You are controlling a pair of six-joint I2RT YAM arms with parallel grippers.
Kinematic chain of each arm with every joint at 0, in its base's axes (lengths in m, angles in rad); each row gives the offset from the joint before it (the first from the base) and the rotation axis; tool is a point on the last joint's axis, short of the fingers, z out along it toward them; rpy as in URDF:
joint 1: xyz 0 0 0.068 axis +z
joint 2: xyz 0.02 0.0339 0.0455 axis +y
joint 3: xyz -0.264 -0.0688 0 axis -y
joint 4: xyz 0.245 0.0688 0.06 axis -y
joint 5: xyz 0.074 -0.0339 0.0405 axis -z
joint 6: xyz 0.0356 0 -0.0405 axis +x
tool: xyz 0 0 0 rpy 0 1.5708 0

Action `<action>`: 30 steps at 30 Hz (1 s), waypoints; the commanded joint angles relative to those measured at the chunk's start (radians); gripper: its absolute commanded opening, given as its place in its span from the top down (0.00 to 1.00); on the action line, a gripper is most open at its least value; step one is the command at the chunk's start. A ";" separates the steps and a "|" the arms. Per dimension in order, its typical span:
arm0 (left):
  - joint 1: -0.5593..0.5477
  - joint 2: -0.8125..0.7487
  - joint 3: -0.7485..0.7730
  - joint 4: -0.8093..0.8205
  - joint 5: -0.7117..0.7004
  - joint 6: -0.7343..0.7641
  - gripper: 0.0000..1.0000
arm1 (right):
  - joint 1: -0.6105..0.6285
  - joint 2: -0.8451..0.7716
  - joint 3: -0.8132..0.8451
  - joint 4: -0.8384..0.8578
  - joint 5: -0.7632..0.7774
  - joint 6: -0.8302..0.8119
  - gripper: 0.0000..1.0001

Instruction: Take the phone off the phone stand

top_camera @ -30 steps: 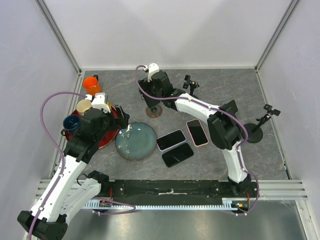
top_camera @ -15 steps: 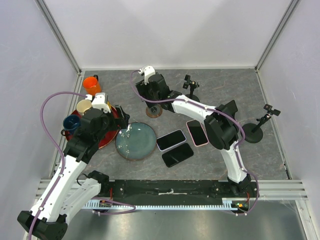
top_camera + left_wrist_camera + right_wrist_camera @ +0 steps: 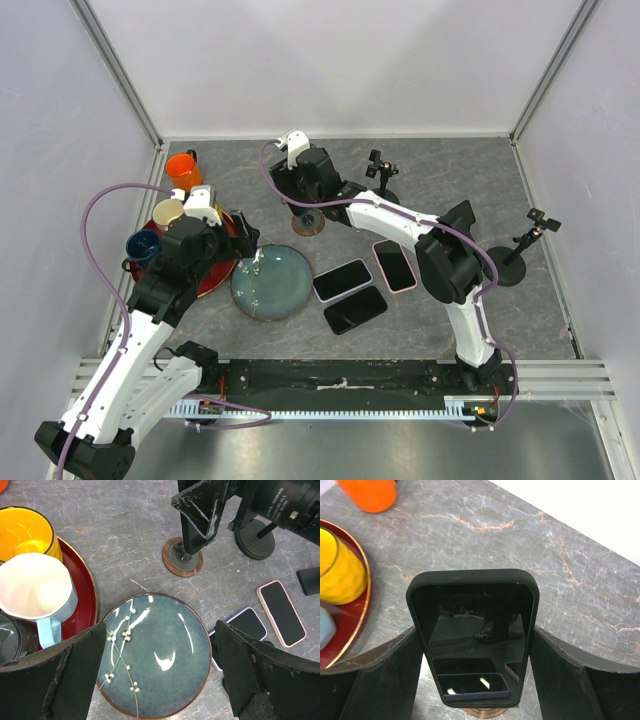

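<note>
A black phone [image 3: 472,635] stands upright on a phone stand with a round wood-rimmed base [image 3: 308,224] at the back middle of the table. My right gripper [image 3: 475,647] reaches over it, and both fingers press on the phone's left and right edges. The left wrist view shows the stand's base [image 3: 183,560] on the table with the right gripper above it. My left gripper [image 3: 160,675] hovers open over a blue-green plate [image 3: 155,655] with nothing between its fingers.
Three phones [image 3: 342,279] [image 3: 356,309] [image 3: 394,264] lie flat right of the plate. Two black stands [image 3: 380,185] [image 3: 510,265] sit further right. A red tray [image 3: 212,277] with mugs and an orange mug [image 3: 182,168] are at the left.
My right gripper shifted slightly left over the stand and its fingers closed in onto the phone's sides. The left arm has not moved.
</note>
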 commanded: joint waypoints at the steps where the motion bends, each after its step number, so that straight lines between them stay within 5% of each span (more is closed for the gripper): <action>1: 0.006 0.001 -0.001 0.033 0.014 -0.023 0.05 | 0.009 -0.140 0.011 0.106 -0.055 0.012 0.55; 9: 0.006 -0.007 -0.001 0.031 0.013 -0.023 0.05 | 0.009 -0.274 -0.061 0.017 -0.014 0.052 0.56; 19: 0.006 -0.012 -0.003 0.034 0.017 -0.026 0.05 | -0.031 -0.488 -0.389 -0.069 0.112 0.145 0.57; 30: 0.006 -0.015 -0.004 0.034 0.017 -0.026 0.05 | -0.126 -0.736 -0.674 -0.392 0.104 0.396 0.57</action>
